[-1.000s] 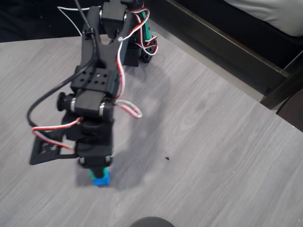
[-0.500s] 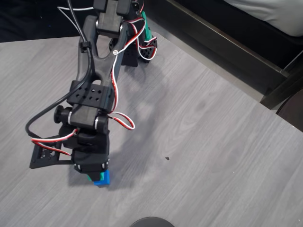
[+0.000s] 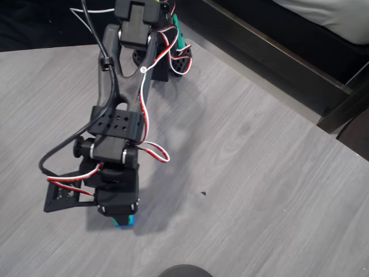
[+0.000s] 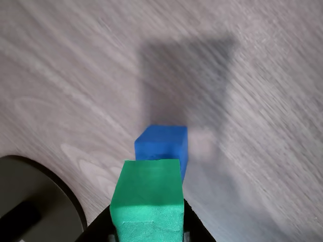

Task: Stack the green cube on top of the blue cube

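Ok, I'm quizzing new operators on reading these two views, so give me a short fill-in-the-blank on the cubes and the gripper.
1. The gripper is shut on the ____ cube.
2. In the wrist view, the blue cube sits on the ____.
3. In the wrist view, the green cube hides the blue cube's ____ edge.
4. In the overhead view, the arm covers most of both ____.

Missing words: green; table; lower; cubes

The green cube (image 4: 147,199) is a plain matte teal-green; the blue cube (image 4: 162,146) is a bright, even blue. The table (image 3: 248,167) is pale grey with a streaked wood grain. The arm (image 3: 118,124) is black — its wires red, white and black.
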Action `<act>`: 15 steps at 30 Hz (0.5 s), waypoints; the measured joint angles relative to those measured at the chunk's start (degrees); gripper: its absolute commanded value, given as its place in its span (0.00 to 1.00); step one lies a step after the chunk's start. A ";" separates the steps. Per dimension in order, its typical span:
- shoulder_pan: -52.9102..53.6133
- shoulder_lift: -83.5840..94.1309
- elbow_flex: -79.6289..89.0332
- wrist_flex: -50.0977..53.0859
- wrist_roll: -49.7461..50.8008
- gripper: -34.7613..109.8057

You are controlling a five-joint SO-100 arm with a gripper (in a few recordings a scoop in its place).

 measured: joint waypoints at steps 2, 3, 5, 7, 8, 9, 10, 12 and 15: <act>0.44 0.00 0.00 -0.09 0.00 0.42; 0.53 -0.18 0.00 -0.18 0.00 0.43; 0.53 -0.62 0.00 -0.18 0.00 0.44; 0.35 -0.70 0.00 -0.18 0.00 0.44; 0.35 -0.70 0.00 -0.18 0.00 0.44; 0.35 -0.70 -0.18 -0.18 0.00 0.44; 0.35 -0.70 -0.26 -0.18 0.00 0.44; 0.35 -0.70 -0.35 -0.18 0.00 0.44; 0.35 -0.70 -0.53 -0.18 0.00 0.44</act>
